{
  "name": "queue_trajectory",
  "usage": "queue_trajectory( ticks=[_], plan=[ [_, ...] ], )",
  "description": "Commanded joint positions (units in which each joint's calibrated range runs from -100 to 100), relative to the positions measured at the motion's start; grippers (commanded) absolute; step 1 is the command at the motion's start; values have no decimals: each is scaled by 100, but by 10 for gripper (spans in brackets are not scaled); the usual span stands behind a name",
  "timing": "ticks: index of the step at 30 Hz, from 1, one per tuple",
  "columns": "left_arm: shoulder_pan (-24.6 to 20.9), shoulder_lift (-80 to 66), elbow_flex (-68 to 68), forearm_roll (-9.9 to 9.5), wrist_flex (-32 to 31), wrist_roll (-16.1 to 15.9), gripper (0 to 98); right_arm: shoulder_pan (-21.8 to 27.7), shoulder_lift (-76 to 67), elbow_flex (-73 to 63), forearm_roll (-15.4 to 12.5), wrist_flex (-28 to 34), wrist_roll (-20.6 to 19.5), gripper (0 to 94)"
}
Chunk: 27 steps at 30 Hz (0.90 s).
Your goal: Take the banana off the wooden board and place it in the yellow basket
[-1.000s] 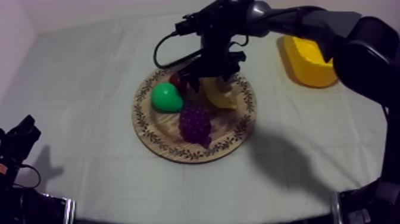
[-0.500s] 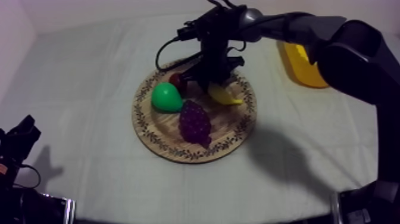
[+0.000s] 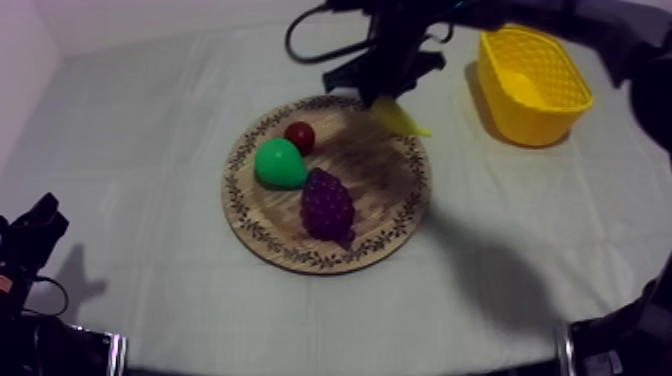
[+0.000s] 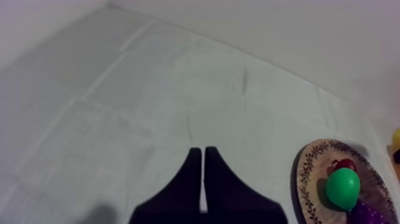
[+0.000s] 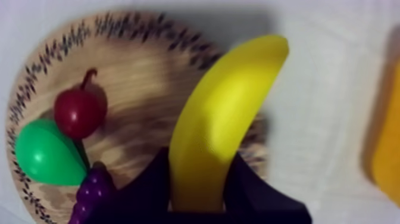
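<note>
1. The right gripper [image 5: 199, 193] has its two fingers [image 5: 156, 182] closed on the banana [image 5: 226, 113], one finger on each side, pinching it near one end.
2. The banana juts out from the fingers. Its free end is over the cloth [image 5: 321, 71], just past the rim of the board [image 5: 143, 77] on the side toward the basket [image 3: 540, 125].
3. In the top view the banana hangs under the right gripper above the board's far right rim. It is between the fruit on the board and the basket, and apart from the basket.
4. On the board lie the small red fruit [image 5: 79, 112], the pear [image 5: 47, 154] just beside it, and the grapes [image 5: 89, 193] just beside the pear.
5. The basket stands upright on the cloth at the table's far right, near the board but not touching it.
6. The left gripper [image 4: 203, 179] has its fingers pressed together in a narrow wedge with nothing between them. It is over bare cloth, well apart from the board.
</note>
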Motion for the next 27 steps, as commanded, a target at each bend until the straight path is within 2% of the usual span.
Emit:
queue_trajectory(
  ticks=[1,13,27],
  plan=[
    [2,-5,-1,3,0,-1,1,147,-719,159,121,-86,-4,86],
    [2,-5,-1,3,0,-1,1,1099,-2056,817,685,-610,6,88],
    [2,-5,-1,3,0,0,1,2170,-1847,1129,975,-1012,74,85]
  ],
)
